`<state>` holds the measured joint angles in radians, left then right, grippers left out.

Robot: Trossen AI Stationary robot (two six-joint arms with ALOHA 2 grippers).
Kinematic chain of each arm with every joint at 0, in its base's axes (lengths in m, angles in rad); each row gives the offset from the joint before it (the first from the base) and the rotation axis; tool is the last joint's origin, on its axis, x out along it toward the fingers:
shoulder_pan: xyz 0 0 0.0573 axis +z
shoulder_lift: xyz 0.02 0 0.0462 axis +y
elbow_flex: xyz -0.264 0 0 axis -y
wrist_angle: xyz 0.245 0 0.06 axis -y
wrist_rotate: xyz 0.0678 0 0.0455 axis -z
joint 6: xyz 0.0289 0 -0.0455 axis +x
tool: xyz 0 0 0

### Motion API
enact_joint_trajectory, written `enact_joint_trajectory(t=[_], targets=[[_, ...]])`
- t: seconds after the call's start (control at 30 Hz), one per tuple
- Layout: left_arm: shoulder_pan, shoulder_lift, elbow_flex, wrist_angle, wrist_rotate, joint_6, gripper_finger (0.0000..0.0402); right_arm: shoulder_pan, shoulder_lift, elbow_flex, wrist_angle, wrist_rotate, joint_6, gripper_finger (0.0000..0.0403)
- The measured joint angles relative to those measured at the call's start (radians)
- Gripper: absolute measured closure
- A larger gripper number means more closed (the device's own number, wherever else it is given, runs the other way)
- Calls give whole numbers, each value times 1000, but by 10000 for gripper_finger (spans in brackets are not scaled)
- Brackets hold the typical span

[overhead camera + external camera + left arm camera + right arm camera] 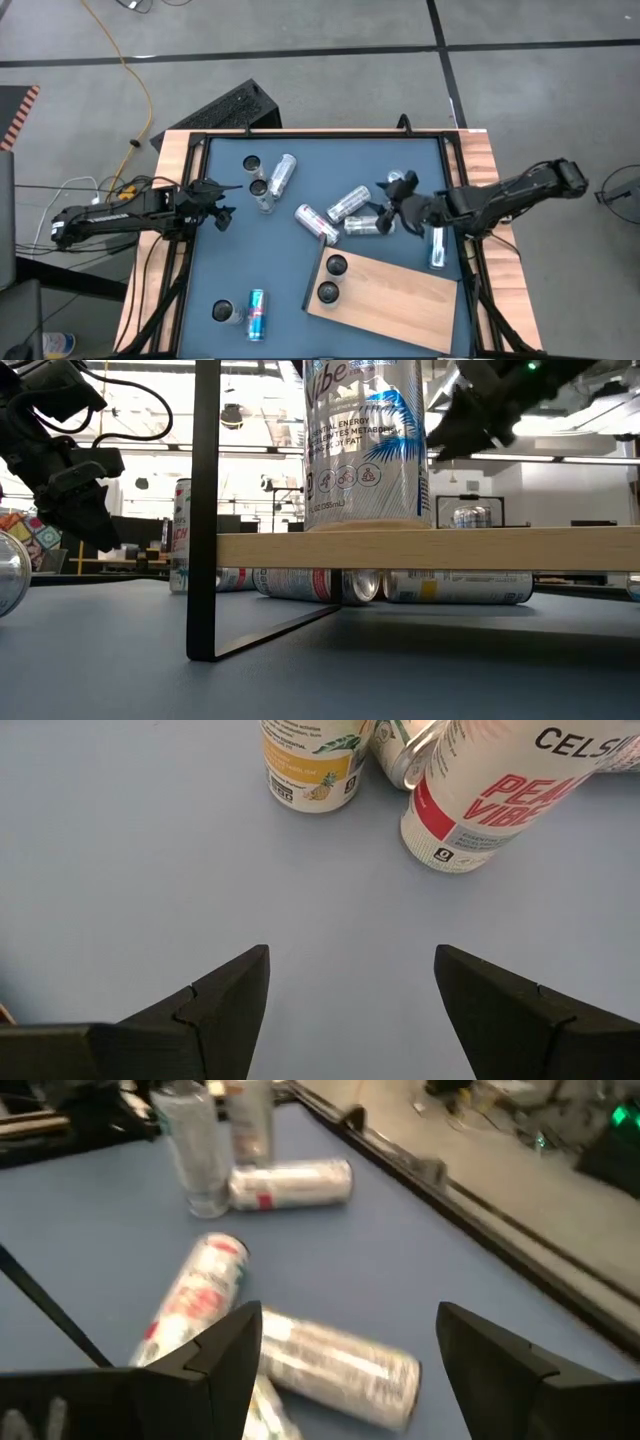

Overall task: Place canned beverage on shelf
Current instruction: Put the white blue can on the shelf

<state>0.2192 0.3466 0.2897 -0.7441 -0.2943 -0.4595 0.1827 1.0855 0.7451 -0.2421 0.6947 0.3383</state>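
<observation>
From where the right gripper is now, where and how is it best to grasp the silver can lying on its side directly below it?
Probably best at the middle of its body. The silver can lying on the blue-grey tabletop shows its long rounded side below the open right gripper. Come straight down, one finger on each long flank, across its axis. Another lying can is close at one end, so avoid the ends.

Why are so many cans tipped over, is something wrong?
Several cans lie on their sides on the blue tabletop: a cluster beside the shelf, and a blue can nearer the front. No spill or dents show. Two cans stand upright on the shelf.
</observation>
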Motion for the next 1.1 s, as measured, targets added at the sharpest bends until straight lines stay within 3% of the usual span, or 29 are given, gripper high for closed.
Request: enact_joint_trajectory(t=[0.33,0.53,0.67,0.83,1.1], targets=[[0,0,0,0,0,0,132,-110,203,299,-101,-204,-241,122],[0,0,0,-1,0,0,132,-44,346,518,-18,-402,-268,122],[0,0,0,-1,0,0,132,76,455,672,-11,-388,-318,122],[0,0,0,0,0,0,132,195,652,884,-7,-235,-334,122],[0,0,0,0,0,0,132,236,1019,1276,5,-198,-393,122]])
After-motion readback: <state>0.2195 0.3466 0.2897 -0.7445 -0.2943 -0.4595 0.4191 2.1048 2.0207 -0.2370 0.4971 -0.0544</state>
